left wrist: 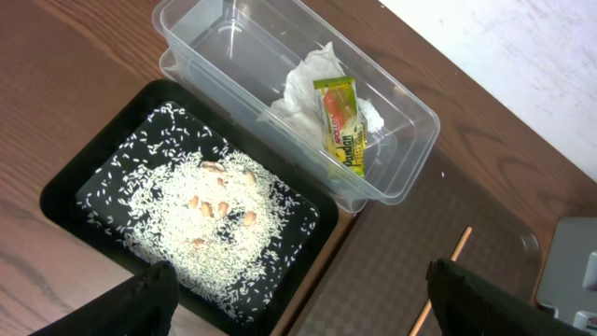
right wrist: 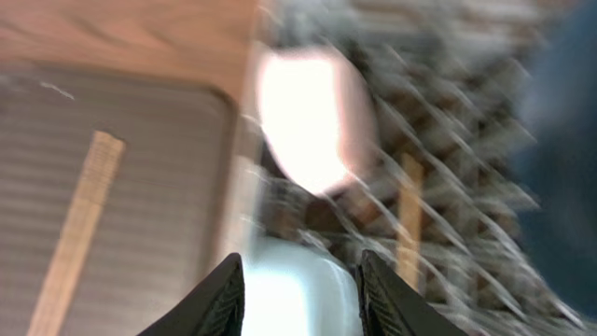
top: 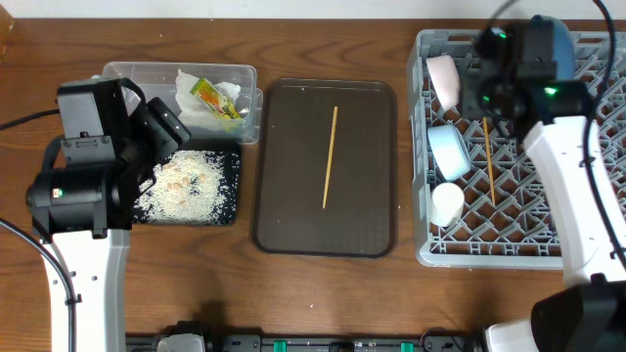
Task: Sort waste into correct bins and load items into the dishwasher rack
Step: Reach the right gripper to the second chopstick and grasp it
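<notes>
The clear tub [top: 137, 73] holds the white tissue [top: 191, 83] and yellow snack wrapper [top: 217, 101]. The black tray [top: 235, 166] holds the rice scraps [top: 186, 186]. My left gripper [top: 171, 132] hovers over this tray, open and empty [left wrist: 308, 308]. The grey rack [top: 518, 230] holds the white bowl [top: 445, 80], light-blue bowl [top: 450, 149], white cup [top: 447, 202] and one chopstick [top: 488, 161]. The dark-blue bowl [top: 562, 37] is mostly hidden under my right arm. My right gripper [top: 489, 90] is open above the rack, over the light-blue bowl [right wrist: 298, 289]. The other chopstick [top: 331, 156] lies on the brown tray.
The brown serving tray [top: 284, 196] sits between the bins and the rack. Its edge lies close beside the black tray in the left wrist view [left wrist: 392, 271]. The right wrist view is motion-blurred. Bare wooden table runs along the front.
</notes>
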Tool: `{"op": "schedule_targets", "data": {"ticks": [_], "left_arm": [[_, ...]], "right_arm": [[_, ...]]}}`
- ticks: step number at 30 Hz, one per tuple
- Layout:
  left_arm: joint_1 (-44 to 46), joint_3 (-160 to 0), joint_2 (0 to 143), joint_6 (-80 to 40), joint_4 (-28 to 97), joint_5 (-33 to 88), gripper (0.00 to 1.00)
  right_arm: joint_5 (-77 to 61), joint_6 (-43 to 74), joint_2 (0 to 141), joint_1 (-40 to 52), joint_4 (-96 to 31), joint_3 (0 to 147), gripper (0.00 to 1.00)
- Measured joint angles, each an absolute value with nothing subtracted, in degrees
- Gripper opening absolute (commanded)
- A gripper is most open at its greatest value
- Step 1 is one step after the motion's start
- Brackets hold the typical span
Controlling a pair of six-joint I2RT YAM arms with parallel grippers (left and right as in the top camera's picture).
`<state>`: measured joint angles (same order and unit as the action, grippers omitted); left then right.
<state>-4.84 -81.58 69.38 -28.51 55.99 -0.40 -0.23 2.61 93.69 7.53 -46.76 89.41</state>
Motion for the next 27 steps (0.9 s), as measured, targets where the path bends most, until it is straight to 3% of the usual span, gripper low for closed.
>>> {"op": "schedule_targets", "data": {"ticks": [4, 8, 17, 27], "left_arm": [[-4.84, -81.58, 69.38, -28.51, 56.01, -0.4, 0.88], [-4.84, -81.58, 69.38, -28.51, 56.01, -0.4, 0.88], [-4.84, -81.58, 69.38, -28.51, 55.99, -0.4, 0.88], [-4.84, -81.58, 69.38, -28.51, 55.99, -0.4, 0.88]], "right_arm": [[-1.72, 9.21, 94.0, 16.69, -41.71, 89.82, 0.55], [-0.67, 16.21, 97.69, 25.26, -38.94, 89.95, 0.61], [3.29, 31.79, 118.37, 34.83, -35.51, 89.82, 0.48], [3.9, 36.49, 123.28, 35.03, -34.09, 89.6, 0.37]]}}
